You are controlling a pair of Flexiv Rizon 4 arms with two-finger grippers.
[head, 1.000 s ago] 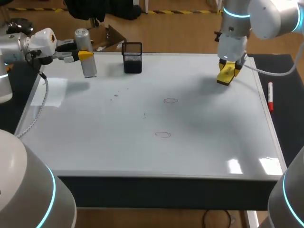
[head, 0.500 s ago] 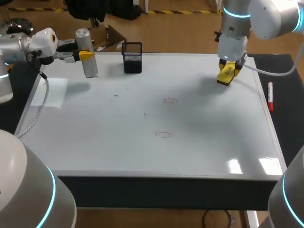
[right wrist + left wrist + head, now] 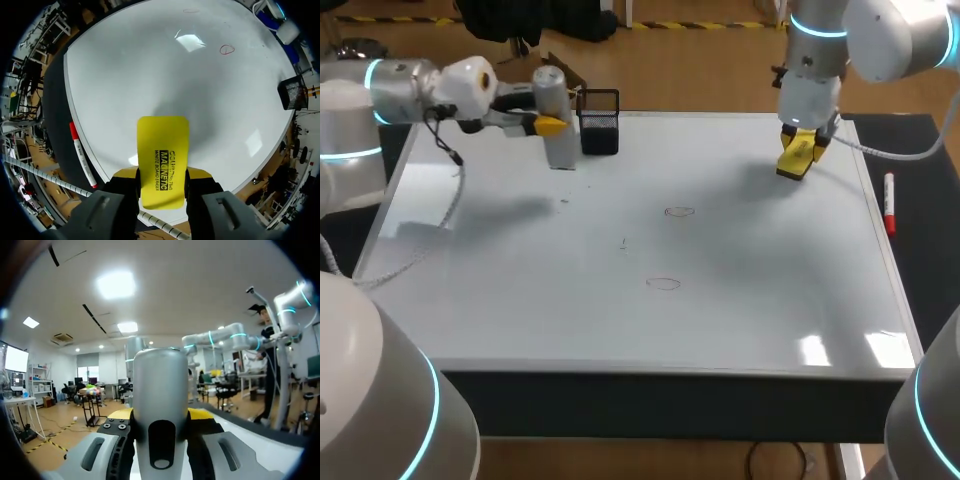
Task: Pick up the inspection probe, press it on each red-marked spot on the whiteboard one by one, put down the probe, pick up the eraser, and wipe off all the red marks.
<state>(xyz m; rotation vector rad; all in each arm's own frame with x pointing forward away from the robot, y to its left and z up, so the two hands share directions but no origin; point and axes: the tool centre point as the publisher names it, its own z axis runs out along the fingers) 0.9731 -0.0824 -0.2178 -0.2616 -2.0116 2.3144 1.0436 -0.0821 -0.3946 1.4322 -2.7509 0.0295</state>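
Note:
The inspection probe [image 3: 558, 128], a silver cylinder, hangs upright over the far left part of the whiteboard [image 3: 740, 320], and my left gripper [image 3: 548, 125] is shut on it. In the left wrist view the probe [image 3: 160, 390] fills the space between the yellow tips of that gripper [image 3: 160, 415]. Above the board's far right stands my right gripper [image 3: 798, 152], shut on the yellow eraser [image 3: 796, 163]; the eraser [image 3: 163, 160] sticks out ahead of the gripper [image 3: 162, 176]. Two red ovals [image 3: 679, 211] [image 3: 663, 283] lie mid-board, also seen as red marks [image 3: 227, 49] [image 3: 190, 10].
A black mesh holder [image 3: 599, 122] stands at the far edge, just right of the probe; it shows too in the right wrist view [image 3: 291, 91]. A red-capped marker [image 3: 889, 203] lies on the dark strip right of the board. Faint small marks [image 3: 563, 202] dot the left half.
My left arm has swung to the right with the probe, from the board's far left corner to just beside the black holder. The right arm and eraser have kept still.

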